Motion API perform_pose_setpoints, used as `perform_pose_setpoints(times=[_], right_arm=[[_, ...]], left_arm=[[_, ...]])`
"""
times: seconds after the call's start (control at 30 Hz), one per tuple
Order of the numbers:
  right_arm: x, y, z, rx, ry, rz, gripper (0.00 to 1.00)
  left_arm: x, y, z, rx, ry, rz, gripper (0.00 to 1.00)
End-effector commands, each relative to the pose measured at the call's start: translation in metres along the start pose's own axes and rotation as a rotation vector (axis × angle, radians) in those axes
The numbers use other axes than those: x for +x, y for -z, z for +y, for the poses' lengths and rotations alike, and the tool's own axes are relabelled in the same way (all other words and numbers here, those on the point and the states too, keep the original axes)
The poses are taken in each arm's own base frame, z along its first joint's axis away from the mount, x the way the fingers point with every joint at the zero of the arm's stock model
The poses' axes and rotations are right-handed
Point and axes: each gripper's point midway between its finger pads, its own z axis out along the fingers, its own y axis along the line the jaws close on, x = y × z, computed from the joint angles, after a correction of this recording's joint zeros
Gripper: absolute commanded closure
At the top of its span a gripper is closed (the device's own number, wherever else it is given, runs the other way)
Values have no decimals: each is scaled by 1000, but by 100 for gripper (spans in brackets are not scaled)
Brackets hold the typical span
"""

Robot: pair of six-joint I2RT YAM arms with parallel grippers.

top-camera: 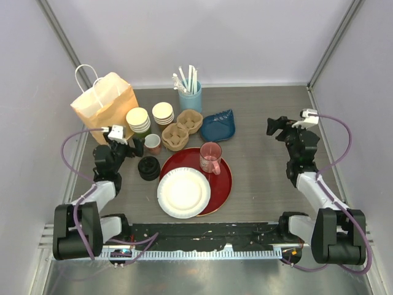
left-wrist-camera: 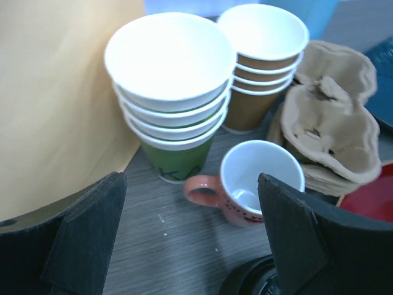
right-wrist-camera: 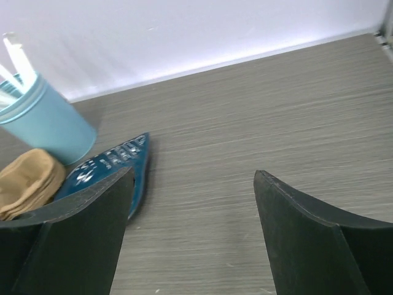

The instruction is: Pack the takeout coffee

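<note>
At the far left of the worktop (top-camera: pixel 258 178), the left claw (top-camera: pixel 124 146) hung released, jaws spread wide and holding nothing, just near of a stack of green-sided paper cups (left-wrist-camera: pixel 175 117) and beside a small mug with a salmon handle (left-wrist-camera: pixel 255 184). A stack of brown-sided paper cups (left-wrist-camera: pixel 261 67) stood just right of the green one. Both stacks were lidless, and what looked like a pile of black lids (top-camera: pixel 149 168) sat near them. No lidded takeout coffee could be made out in any view, so its place could not be told. The paper bag (top-camera: pixel 103 103) stood upright at the far left, and the pulp cup carriers (top-camera: pixel 175 136) lay with empty wells. The right claw (top-camera: pixel 277 127) was likewise released over bare worktop at the right, well apart from everything. The packing looked hardly begun: nothing was gripped and nothing was seated in a carrier.
</note>
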Motion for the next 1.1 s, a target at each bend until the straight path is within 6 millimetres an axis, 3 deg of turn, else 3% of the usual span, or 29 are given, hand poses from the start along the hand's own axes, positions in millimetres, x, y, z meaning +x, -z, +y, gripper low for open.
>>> perform_pose_setpoints(times=[0.0,0.03,0.07,0.1,0.13,0.17,0.2,0.23,0.27,0.3,0.37,0.4,0.43,0.47,0.5,0.57,0.7,0.77,0.9,1.07], right_arm=[[-8,0,38,-129,-65,89,17],[-9,1,47,-152,-59,98,18],[-10,1,49,-155,-50,115,17],[-8,3,59,-180,-34,129,17],[-7,5,69,-205,-7,137,17],[-8,7,73,-212,4,146,17],[-8,8,77,-219,15,148,17],[-8,10,85,-233,31,150,17],[-9,11,90,-246,36,150,17],[-10,12,95,-259,42,151,17],[-9,15,106,-295,52,159,17],[-10,15,110,-308,55,161,17],[-10,16,115,-325,58,168,17],[-9,17,120,-342,58,175,17],[-8,18,122,-349,60,178,17],[-7,19,126,-368,64,187,17],[-2,19,126,-373,72,193,17],[0,18,125,-371,73,197,17],[8,17,126,-374,76,221,18],[10,16,125,-373,86,227,18]], left_arm=[[19,11,-33,208,-17,203,12],[6,12,-45,299,-45,200,17],[20,24,-53,342,-8,292,20],[19,29,-60,379,-2,315,21],[2,31,-63,405,-27,297,24],[11,45,-71,444,-9,369,25],[8,50,-72,454,-18,389,26],[-13,49,-71,457,-39,377,28],[-8,60,-73,466,-21,452,29],[-33,57,-72,468,-45,431,30],[-46,66,-74,476,-28,482,30],[-73,61,-72,466,-54,444,30],[-81,62,-71,457,-52,452,30],[-86,56,-66,426,-52,466,30],[-106,50,-62,401,-78,436,31],[-116,32,-45,307,-97,457,33],[-117,5,-40,282,-130,523,35],[-123,-9,-46,278,-177,529,37],[-102,-37,-44,222,-284,627,47],[-96,-62,-41,166,-299,640,55]])
